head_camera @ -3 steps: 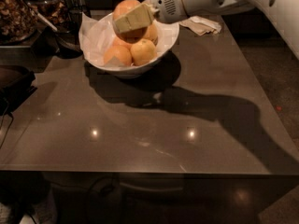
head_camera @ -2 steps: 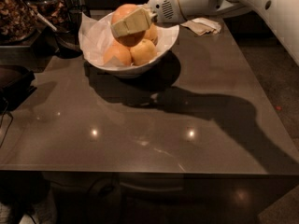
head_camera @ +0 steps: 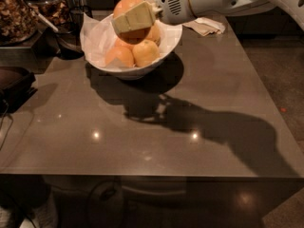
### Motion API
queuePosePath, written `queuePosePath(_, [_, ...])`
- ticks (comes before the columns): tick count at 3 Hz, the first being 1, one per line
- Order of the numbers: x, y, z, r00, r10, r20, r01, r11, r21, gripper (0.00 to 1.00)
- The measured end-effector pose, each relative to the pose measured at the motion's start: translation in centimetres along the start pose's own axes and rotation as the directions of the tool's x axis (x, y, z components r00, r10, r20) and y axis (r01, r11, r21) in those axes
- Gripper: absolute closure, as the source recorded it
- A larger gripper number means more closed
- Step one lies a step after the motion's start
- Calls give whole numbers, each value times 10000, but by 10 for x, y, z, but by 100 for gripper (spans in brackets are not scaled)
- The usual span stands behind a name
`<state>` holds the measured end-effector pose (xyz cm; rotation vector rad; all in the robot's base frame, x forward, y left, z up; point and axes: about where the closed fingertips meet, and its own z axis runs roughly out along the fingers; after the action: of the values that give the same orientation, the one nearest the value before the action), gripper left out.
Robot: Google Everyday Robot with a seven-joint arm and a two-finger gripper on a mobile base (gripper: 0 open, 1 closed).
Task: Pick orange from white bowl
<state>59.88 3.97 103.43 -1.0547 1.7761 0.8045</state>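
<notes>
Gripper: I have the gripper [head_camera: 124,19] at the far side of the worktop [head_camera: 71,127], directly above the white bowl [head_camera: 142,71], with the arm [head_camera: 204,1] reaching in from the right.
Fingers: the fingers [head_camera: 135,17] are closed on the orange. One flat pad lies across its front face. The other I take to be behind the fruit, out of sight.
Orange: the orange [head_camera: 127,4] sits in that grip above the rim, and looks clear of the smaller fruits [head_camera: 146,52] left in the bowl.
Why held so: I judge the sideways grip keeps the pads off the neighbouring fruits and the paper lining.
Edges: the paper lining stands above the bowl's rim on the left, so that is the side to avoid when I pull away.
Open room: the near and right parts of the worktop look free. A crumpled cloth [head_camera: 205,26] lies just under the arm, and dark containers [head_camera: 19,13] crowd the left edge.
Risk: a round, smooth fruit could roll between flat pads.
</notes>
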Motion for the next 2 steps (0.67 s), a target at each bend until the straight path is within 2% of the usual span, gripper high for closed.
queuePosePath(2, [13,39,-31,9982,596,86,-600,9967,542,100])
